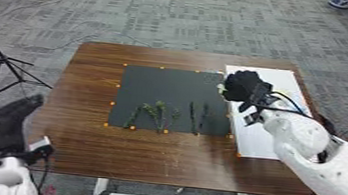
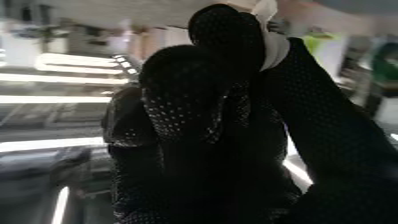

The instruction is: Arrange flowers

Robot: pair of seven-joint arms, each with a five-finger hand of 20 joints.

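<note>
Right hand [image 1: 245, 87] holding perhaps white flower [image 2: 274, 50]; green stems [image 1: 160, 106] on dark mat [image 1: 166, 87]

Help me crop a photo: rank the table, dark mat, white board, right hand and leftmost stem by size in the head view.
Table
Dark mat and white board, too alike to rank
Right hand
Leftmost stem

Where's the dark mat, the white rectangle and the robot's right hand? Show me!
dark mat [image 1: 155, 88]: head view, its bare middle.
white rectangle [image 1: 258, 142]: head view, its bare lower part.
right hand [image 1: 241, 85]: head view, its black glove.
</note>
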